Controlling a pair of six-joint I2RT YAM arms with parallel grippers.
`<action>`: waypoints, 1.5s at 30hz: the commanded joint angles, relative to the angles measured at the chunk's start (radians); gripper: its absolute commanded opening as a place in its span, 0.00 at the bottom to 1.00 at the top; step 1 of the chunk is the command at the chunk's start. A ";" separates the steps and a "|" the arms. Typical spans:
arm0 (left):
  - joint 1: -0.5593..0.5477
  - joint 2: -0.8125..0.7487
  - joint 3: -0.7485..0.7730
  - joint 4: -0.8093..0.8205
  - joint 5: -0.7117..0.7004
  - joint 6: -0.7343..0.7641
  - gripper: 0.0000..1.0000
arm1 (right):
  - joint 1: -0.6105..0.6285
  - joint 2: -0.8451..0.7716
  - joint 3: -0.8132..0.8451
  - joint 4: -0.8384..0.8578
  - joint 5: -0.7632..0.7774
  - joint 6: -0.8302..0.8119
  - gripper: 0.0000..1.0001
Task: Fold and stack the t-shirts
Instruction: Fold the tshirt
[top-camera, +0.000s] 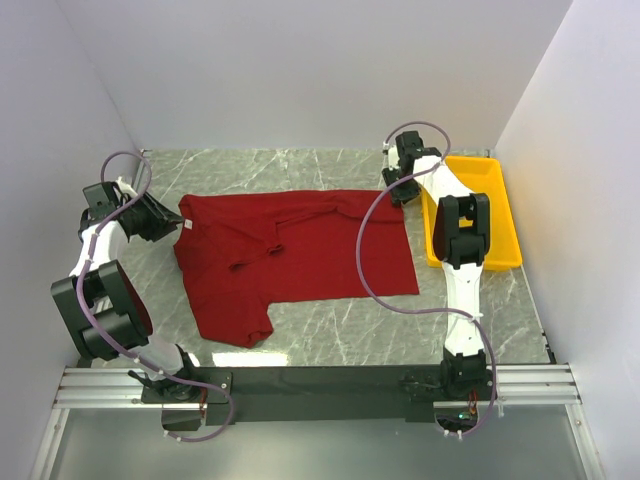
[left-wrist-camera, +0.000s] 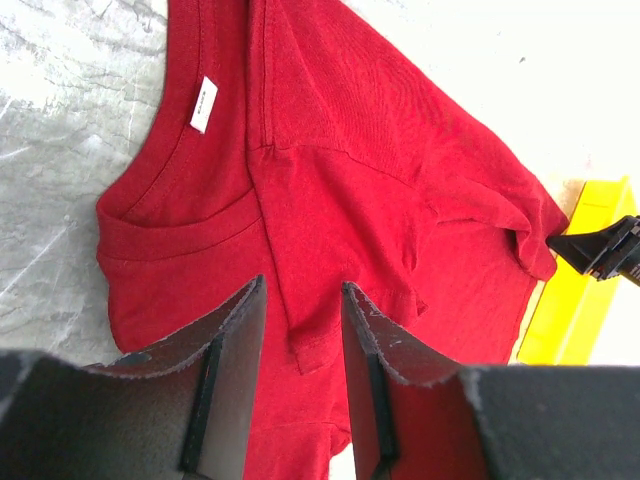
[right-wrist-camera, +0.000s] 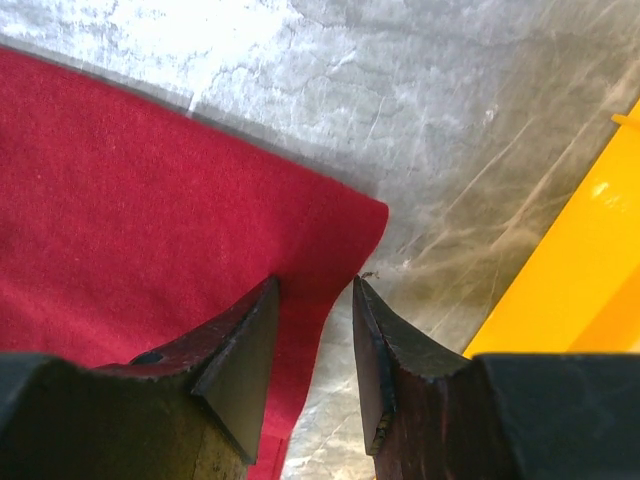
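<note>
The maroon t-shirt (top-camera: 300, 262) lies spread on the marble table, neck to the left and hem to the right. Its far sleeve is folded in over the body and its near sleeve (top-camera: 236, 325) sticks out toward the front. My left gripper (top-camera: 172, 222) is open and empty at the collar end. In the left wrist view the left gripper (left-wrist-camera: 303, 292) hovers over the shirt (left-wrist-camera: 340, 200) near the white neck tag (left-wrist-camera: 203, 104). My right gripper (top-camera: 394, 192) is open and empty, and in the right wrist view it (right-wrist-camera: 315, 287) straddles the shirt's far hem corner (right-wrist-camera: 355, 215).
A yellow plastic tray (top-camera: 497, 222) stands at the right of the table, just beside the right arm; it also shows in the right wrist view (right-wrist-camera: 585, 265) and the left wrist view (left-wrist-camera: 580, 290). White walls close in the table on three sides.
</note>
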 joint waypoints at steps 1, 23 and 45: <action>0.006 -0.023 -0.001 0.025 0.017 -0.001 0.42 | -0.002 0.026 0.053 -0.046 0.007 0.026 0.43; 0.004 -0.038 0.028 -0.006 0.007 -0.002 0.41 | -0.037 0.145 0.260 -0.164 -0.062 0.086 0.22; 0.006 -0.019 0.048 -0.018 0.008 -0.005 0.41 | -0.050 0.063 0.194 0.107 -0.012 0.032 0.01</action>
